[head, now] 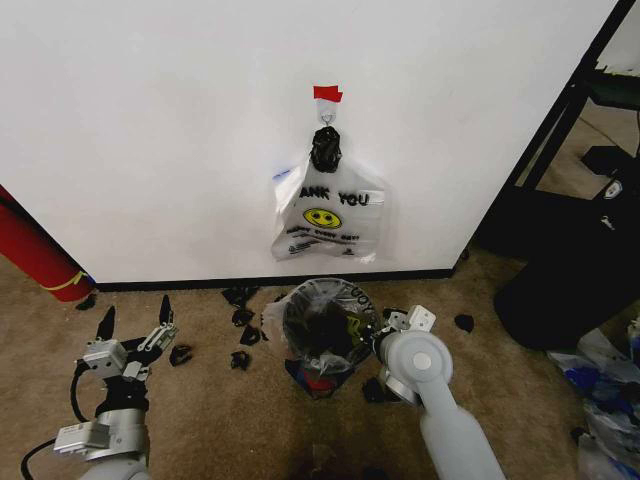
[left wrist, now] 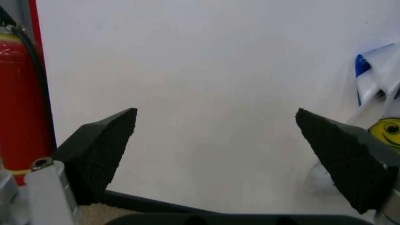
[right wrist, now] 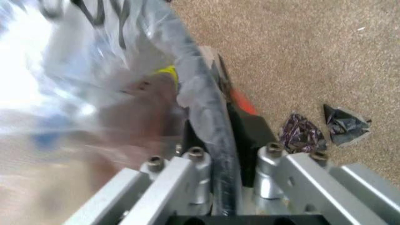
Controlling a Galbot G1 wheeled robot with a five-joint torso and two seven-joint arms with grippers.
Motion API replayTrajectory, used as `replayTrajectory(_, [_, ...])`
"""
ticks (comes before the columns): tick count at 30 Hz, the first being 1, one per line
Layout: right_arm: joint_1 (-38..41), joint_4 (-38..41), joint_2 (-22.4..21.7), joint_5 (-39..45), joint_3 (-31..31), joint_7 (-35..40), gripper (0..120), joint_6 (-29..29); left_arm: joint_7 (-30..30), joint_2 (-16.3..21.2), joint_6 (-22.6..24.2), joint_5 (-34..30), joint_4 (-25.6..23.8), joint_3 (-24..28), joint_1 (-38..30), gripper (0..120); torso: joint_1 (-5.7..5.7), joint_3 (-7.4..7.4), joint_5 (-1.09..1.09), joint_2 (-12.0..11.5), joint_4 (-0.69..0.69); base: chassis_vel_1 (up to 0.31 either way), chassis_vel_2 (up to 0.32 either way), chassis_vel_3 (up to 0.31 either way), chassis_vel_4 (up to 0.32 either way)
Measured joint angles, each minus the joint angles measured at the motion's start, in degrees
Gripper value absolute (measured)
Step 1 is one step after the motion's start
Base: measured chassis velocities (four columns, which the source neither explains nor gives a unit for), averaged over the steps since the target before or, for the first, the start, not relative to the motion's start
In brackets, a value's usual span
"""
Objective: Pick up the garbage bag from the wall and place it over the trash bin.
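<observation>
The see-through garbage bag (head: 296,304) with black lettering lines the small black trash bin (head: 318,378), its edge folded over the rim. My right gripper (head: 378,330) sits at the bin's right rim. In the right wrist view it (right wrist: 218,140) is shut on the plastic-covered rim (right wrist: 212,117), one finger inside and one outside. My left gripper (head: 135,315) waits open over the carpet at the lower left, its pads (left wrist: 100,145) pointing at the white wall (head: 150,120). A white "THANK YOU" bag (head: 325,215) hangs from the hook (head: 326,103) under red tape (head: 327,93).
A red fire extinguisher (head: 35,250) leans at the left of the wall. Black scraps (head: 240,320) litter the carpet around the bin. Black furniture (head: 570,260) stands at the right, with loose plastic bags (head: 605,380) on the floor in front of it.
</observation>
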Motion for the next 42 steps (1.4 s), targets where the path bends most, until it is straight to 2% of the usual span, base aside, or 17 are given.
replayTrajectory(1, [0.0,0.0,0.0,-0.1,0.0,0.0,11,0.0,0.0,0.0,0.0,0.0,0.0,0.0,0.0,100,0.00,0.00,0.00,0.0,0.00,0.000,0.000,0.000,0.000])
replayTrajectory(5, [0.0,0.1,-0.2,-0.1,-0.1,0.1,29,-0.2,-0.4,0.1,0.4,0.1,0.0,0.1,0.0,100,0.00,0.00,0.00,0.0,0.00,0.000,0.000,0.000,0.000])
replayTrajectory(10, [-0.3,0.2,-0.3,-0.5,-0.2,0.2,42,-0.2,-0.5,-0.1,0.4,0.2,0.0,0.4,0.2,100,0.00,0.00,0.00,0.0,0.00,0.000,0.000,0.000,0.000])
replayTrajectory(12, [-0.4,0.2,-0.3,-0.7,-0.2,0.2,52,-0.2,-0.5,-0.1,0.4,0.3,0.0,0.5,0.2,100,0.00,0.00,0.00,0.0,0.00,0.000,0.000,0.000,0.000])
replayTrajectory(14, [-0.5,0.2,-0.2,-1.0,-0.2,0.2,57,-0.2,-0.5,-0.1,0.4,0.3,0.0,0.5,0.2,100,0.00,0.00,0.00,0.0,0.00,0.000,0.000,0.000,0.000])
replayTrajectory(15, [-0.6,0.2,-0.2,-1.5,-0.3,0.1,66,-0.2,-0.5,-0.1,0.4,0.3,0.0,0.5,0.2,100,0.00,0.00,0.00,0.0,0.00,0.000,0.000,0.000,0.000])
replayTrajectory(18, [-0.7,0.2,-0.2,-2.2,-0.3,-0.2,70,-0.3,-0.6,-0.1,0.5,0.3,-0.1,0.5,0.2,100,0.00,0.00,0.00,0.0,0.00,0.000,0.000,0.000,0.000])
replayTrajectory(22, [-1.8,2.2,-0.5,-6.3,-0.2,-2.7,90,0.0,-0.9,0.0,0.8,0.2,-0.4,0.7,0.1,100,0.00,0.00,0.01,0.0,0.01,0.000,0.000,0.000,0.000])
replayTrajectory(25, [-2.9,3.9,-0.9,-9.4,-0.1,-5.5,97,1.2,-0.9,0.0,1.0,0.3,-0.5,0.8,0.0,100,0.00,0.00,0.01,0.0,0.01,0.000,0.000,0.000,0.000])
replayTrajectory(29, [-8.1,8.8,-2.2,-23.0,1.4,-16.1,100,7.7,-1.5,-0.1,1.6,1.0,-1.1,1.9,-0.2,100,0.00,0.00,0.01,0.0,0.00,0.000,0.000,0.000,0.000])
replayTrajectory(30, [-10.4,10.3,-2.4,-28.4,2.3,-20.3,100,11.0,-1.8,-0.2,1.5,1.5,-1.3,2.6,-0.1,100,0.00,0.00,0.01,0.0,-0.01,0.000,0.000,0.000,0.000])
replayTrajectory(31, [-10.4,10.3,-2.4,-28.4,2.3,-20.3,100,11.0,-1.8,-0.2,1.5,1.5,-1.3,2.6,-0.1,100,0.00,0.00,0.01,0.0,-0.01,0.000,0.000,0.000,0.000])
replayTrajectory(34, [-17.0,13.0,-2.5,-40.4,4.4,-29.7,100,20.3,-2.3,-0.8,0.7,2.9,-1.9,4.2,0.5,100,0.00,-0.01,0.01,0.0,-0.01,0.000,0.000,0.000,0.000])
replayTrajectory(36, [-22.7,14.6,-2.9,-49.5,5.9,-35.8,100,28.7,-2.4,-1.4,0.4,3.1,-2.5,5.2,1.0,100,0.00,-0.01,0.02,0.0,0.00,0.000,0.000,0.000,0.000])
replayTrajectory(38, [-25.6,15.8,-3.2,-53.2,6.7,-38.2,100,32.2,-2.5,-1.7,0.4,3.5,-2.7,5.8,1.1,100,0.00,-0.01,0.02,0.0,-0.01,0.000,0.000,0.000,0.000])
replayTrajectory(39, [-25.6,15.8,-3.2,-53.2,6.7,-38.2,100,32.2,-2.5,-1.7,0.4,3.5,-2.7,5.8,1.1,100,0.00,-0.01,0.02,0.0,-0.01,0.000,0.000,0.000,0.000])
replayTrajectory(42, [-30.9,18.0,-3.5,-57.7,9.1,-41.9,100,38.5,-2.6,-2.0,0.3,4.2,-3.3,7.0,1.3,100,0.00,-0.01,0.00,0.0,0.00,0.000,0.000,0.000,0.000])
